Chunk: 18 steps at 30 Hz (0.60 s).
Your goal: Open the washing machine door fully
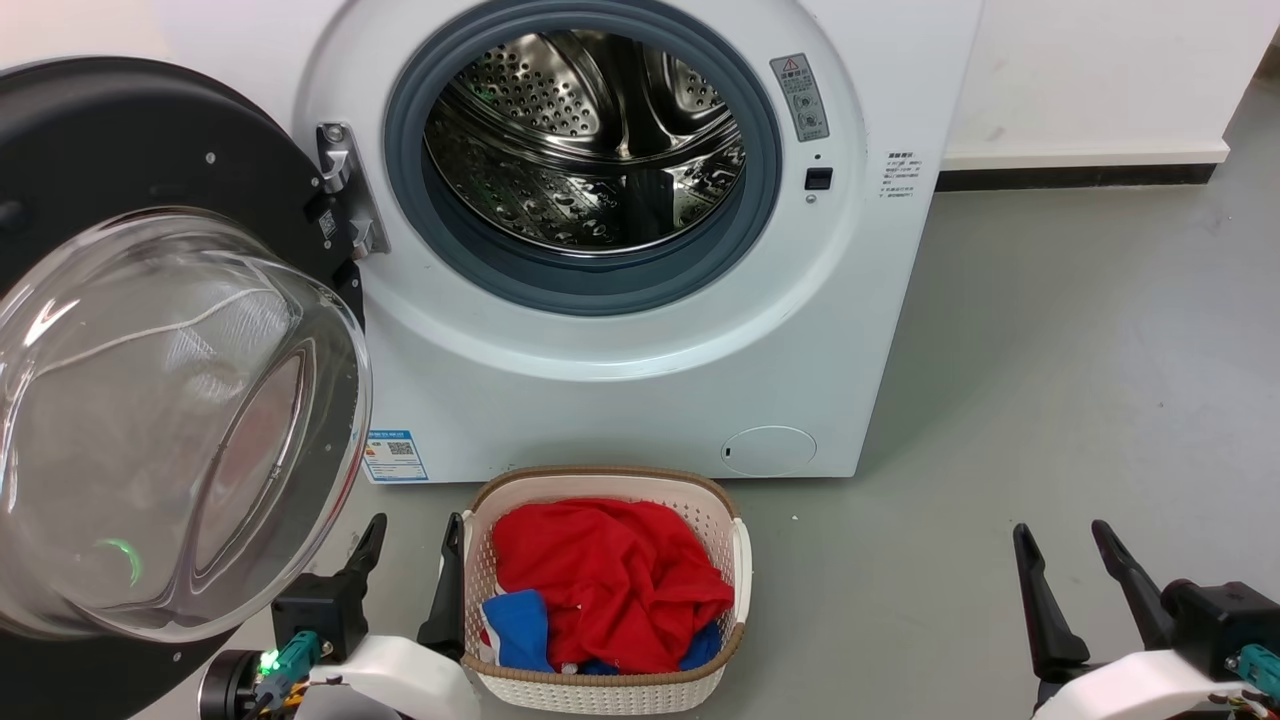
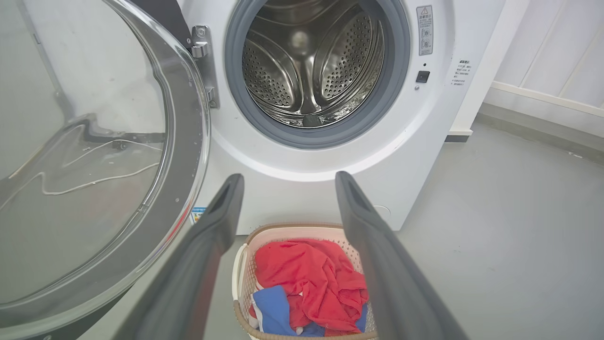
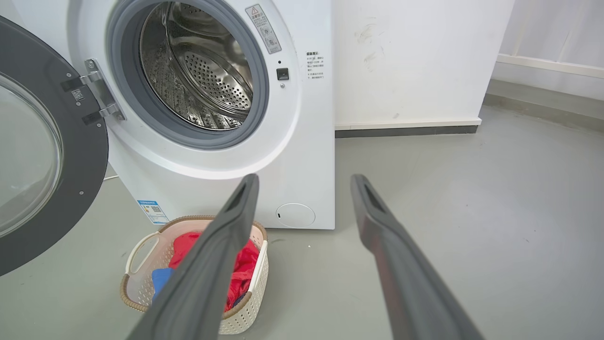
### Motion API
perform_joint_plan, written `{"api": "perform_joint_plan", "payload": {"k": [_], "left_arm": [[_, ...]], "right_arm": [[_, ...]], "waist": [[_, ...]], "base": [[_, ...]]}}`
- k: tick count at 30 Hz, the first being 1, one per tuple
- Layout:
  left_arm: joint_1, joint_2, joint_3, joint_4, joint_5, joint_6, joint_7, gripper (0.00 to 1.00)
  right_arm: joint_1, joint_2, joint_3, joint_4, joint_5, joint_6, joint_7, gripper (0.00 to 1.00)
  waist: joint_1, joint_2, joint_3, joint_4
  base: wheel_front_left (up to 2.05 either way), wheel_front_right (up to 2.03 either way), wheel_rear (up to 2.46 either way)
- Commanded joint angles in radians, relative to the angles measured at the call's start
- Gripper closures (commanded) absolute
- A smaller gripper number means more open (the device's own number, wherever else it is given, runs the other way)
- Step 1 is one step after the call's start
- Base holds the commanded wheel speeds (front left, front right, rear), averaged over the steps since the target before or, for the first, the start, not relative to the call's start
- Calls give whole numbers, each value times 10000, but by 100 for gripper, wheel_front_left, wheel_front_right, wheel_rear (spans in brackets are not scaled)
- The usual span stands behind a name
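Door (image 1: 200, 330) hangs wide at 9 o'clock of washer (image 1: 620, 400); left claw (image 1: 416, 525), right claw (image 1: 1060, 530) spread, empty; push black rim (image 1: 150, 130), not glass (image 1: 130, 450).

Head camera looks down; all views share the washing machine (image 1: 600, 400).

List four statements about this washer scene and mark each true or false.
1. The washing machine door stands swung open on its hinge. True.
2. The drum holds the red garment. False: it lies in the basket on the floor.
3. The left hand clamps the door's rim. False: it is open, holding nothing.
4. The right hand is open and empty. True.
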Motion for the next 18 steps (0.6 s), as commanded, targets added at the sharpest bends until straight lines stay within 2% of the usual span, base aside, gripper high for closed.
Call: {"api": "perform_joint_plan", "payload": {"k": [1,6,7,9,18], "left_arm": [[63,9,23,-2,19,58,-70,0],[38,50,-34,-35,47,30,-43,0],[6,1,-34,-26,20,19,4,100],[106,-106,-73,116,-5,8,28,100],[102,-496,682,166,-1287,-533,434,100]], "right_arm": [[30,-59,19,32,51,1,-71,0],[13,-90,-21,99,98,1,-124,0],[-4,-41,-23,79,26,0,-94,100],[57,-14,-21,265,46,0,-75,100],[-267,12,-130,583,1850,0,112,100]], "waist": [[0,-1,4,-5],[0,-1,12,22],[0,-1,12,21],[0,-1,15,23],[0,-1,54,67]], "base": [[0,0,0],[0,0,0],[0,0,0],[0,0,0],[0,0,0]]}}
